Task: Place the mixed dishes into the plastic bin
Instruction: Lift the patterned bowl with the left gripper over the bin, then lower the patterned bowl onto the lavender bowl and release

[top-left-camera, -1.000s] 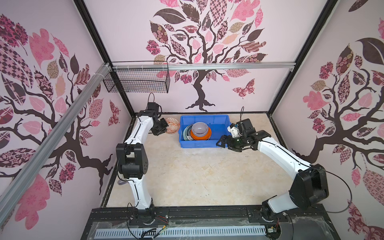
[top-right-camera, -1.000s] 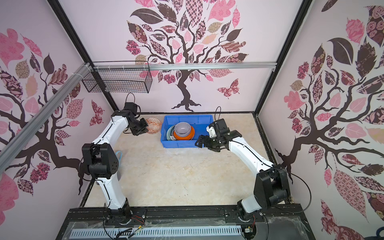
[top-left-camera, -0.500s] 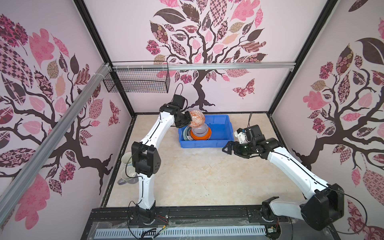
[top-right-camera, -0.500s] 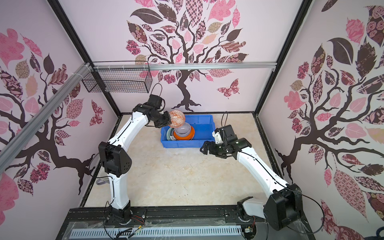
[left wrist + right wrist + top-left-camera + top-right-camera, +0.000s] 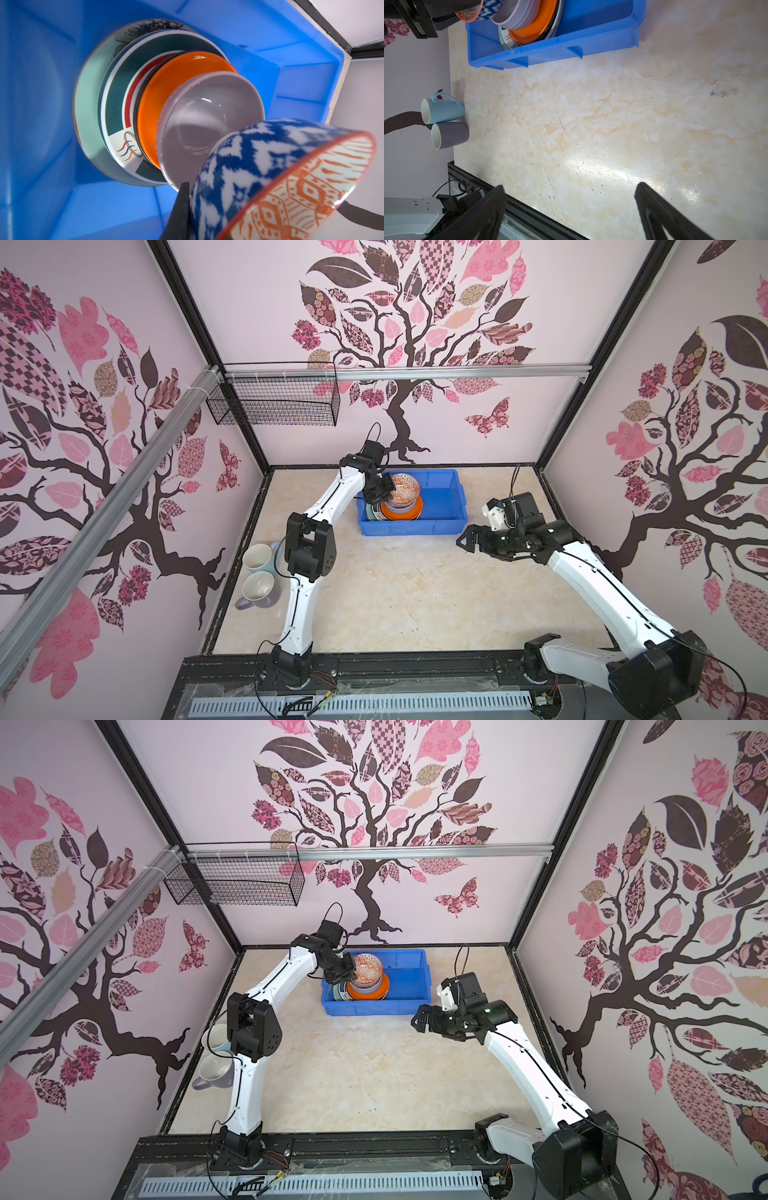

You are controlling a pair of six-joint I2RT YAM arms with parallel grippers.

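Fingers of the left arm [image 5: 180,209] are clenching the rim of the orange-patterned bowl [image 5: 405,488] and holding it tilted over the lavender bowl [image 5: 207,116]. That bowl is sitting atop the plate stack [image 5: 166,99] in the blue bin [image 5: 440,526], upper centre in both top views. The right arm's fingers [image 5: 483,209] are standing spread, grasping nothing, right of the bin. A pale blue mug [image 5: 257,558] and a lavender mug [image 5: 258,588] are waiting on the tabletop [image 5: 395,593], mid-left.

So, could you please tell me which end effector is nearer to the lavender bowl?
Left. The left end effector holds the orange-patterned bowl just above the lavender bowl; the right end effector is open beside the blue bin, over the table.
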